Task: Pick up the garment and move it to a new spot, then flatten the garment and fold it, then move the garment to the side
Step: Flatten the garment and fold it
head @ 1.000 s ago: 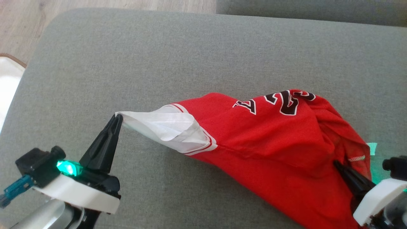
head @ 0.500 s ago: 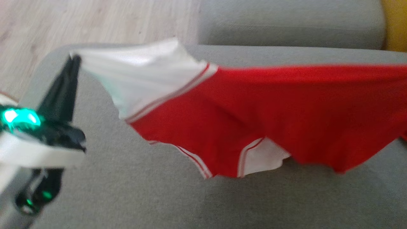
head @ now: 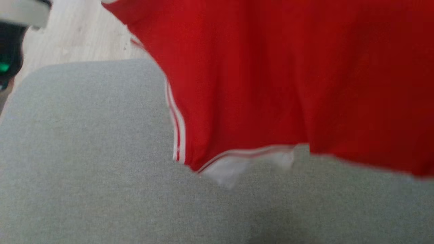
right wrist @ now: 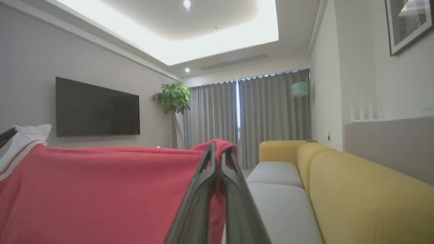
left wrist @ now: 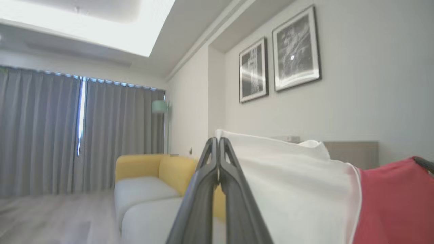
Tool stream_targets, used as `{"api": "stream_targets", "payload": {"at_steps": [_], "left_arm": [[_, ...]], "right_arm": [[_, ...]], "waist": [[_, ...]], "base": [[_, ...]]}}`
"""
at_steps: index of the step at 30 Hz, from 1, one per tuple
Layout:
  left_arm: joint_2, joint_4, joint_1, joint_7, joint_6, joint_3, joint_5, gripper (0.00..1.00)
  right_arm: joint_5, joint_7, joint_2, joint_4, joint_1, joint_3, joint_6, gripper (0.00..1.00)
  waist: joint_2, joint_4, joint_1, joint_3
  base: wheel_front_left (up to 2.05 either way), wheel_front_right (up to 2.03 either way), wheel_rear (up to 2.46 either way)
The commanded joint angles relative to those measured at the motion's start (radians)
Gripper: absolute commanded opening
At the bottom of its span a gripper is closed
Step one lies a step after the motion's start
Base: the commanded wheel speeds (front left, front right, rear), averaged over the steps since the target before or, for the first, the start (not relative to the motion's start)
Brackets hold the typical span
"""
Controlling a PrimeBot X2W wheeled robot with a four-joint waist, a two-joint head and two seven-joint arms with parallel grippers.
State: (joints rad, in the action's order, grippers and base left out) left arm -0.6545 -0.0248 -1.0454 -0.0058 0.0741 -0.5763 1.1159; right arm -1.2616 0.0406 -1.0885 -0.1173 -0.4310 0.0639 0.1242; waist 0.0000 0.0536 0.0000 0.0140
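Note:
The garment (head: 271, 78) is a red jersey with white sleeves and white-striped trim, hanging in the air above the grey cushion (head: 84, 169). Its lower hem and one white sleeve (head: 234, 167) dangle just over the cushion. In the left wrist view my left gripper (left wrist: 217, 140) is shut on the edge of the white sleeve (left wrist: 288, 176). My right gripper (right wrist: 218, 149) is shut on a bunched red edge of the garment (right wrist: 101, 189), which stretches away to the left of that view. Part of my left wrist (head: 13, 37) shows at the head view's upper left.
Wooden floor (head: 78, 34) lies beyond the cushion's rounded far left corner. The wrist views look across the room: a yellow and grey sofa (right wrist: 339, 189), grey curtains (right wrist: 264, 112), a wall television (right wrist: 98, 106), a potted plant (right wrist: 173, 101) and framed pictures (left wrist: 281, 56).
Both grippers have lifted the garment off the cushion and spread it between them. It now hangs high and close to the head camera, and the left gripper has risen toward the view's top.

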Motion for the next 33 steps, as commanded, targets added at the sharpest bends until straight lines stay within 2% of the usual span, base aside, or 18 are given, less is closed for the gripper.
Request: {"api": "stream_targets", "payload": {"at_steps": [1,4,8,11,14,19,24,29,33], "left_arm": [[-0.019,-0.053,-0.068,0.037,0.01,0.016,-0.006,0.0],[0.027,-0.204,-0.169,0.081,0.032,-0.051,-0.06,0.0],[0.096,-0.383,-0.311,0.047,0.043,-0.1,-0.153,0.0],[0.138,-0.507,-0.411,-0.048,0.043,-0.115,-0.24,0.0],[0.174,-0.613,-0.508,-0.181,0.027,-0.095,-0.3,0.0],[0.233,-0.676,-0.571,-0.25,0.037,-0.074,-0.345,0.0],[0.245,-0.652,-0.528,-0.255,0.048,-0.085,-0.392,0.0],[0.232,-0.558,-0.358,-0.256,0.054,-0.061,-0.419,0.0],[0.183,-0.437,-0.15,-0.256,0.056,-0.067,-0.425,0.0]], "right_arm": [[0.024,-0.035,-0.007,0.021,-0.063,0.05,0.007,0.0],[0.102,-0.108,0.084,0.108,-0.239,0.189,0.007,0.0],[0.208,-0.125,0.21,0.252,-0.465,0.306,0.007,0.0],[0.279,-0.076,0.282,0.36,-0.612,0.355,0.007,0.0],[0.328,-0.012,0.319,0.437,-0.74,0.387,0.007,0.0],[0.358,0.05,0.317,0.511,-0.87,0.461,0.007,0.0],[0.341,0.057,0.276,0.543,-0.873,0.539,0.007,0.0],[0.292,0.108,0.256,0.582,-0.775,0.628,0.007,0.0],[0.22,0.156,0.235,0.597,-0.648,0.676,0.007,0.0]], "waist": [[0.0,-0.003,0.0,0.029],[0.0,-0.002,0.0,0.093],[0.0,0.004,0.0,0.205],[0.0,0.007,0.0,0.27],[0.0,0.008,0.0,0.327],[0.0,0.022,0.0,0.396],[0.0,0.04,0.0,0.449],[0.0,0.051,0.0,0.468],[0.0,0.051,0.0,0.435]], "base": [[0.0,0.0,0.0],[0.0,0.0,0.0],[0.0,0.0,0.0],[0.0,0.0,0.0],[0.0,0.0,0.0],[0.0,0.0,0.0],[0.0,0.0,0.0],[0.0,0.0,0.0],[0.0,0.0,0.0]]}}
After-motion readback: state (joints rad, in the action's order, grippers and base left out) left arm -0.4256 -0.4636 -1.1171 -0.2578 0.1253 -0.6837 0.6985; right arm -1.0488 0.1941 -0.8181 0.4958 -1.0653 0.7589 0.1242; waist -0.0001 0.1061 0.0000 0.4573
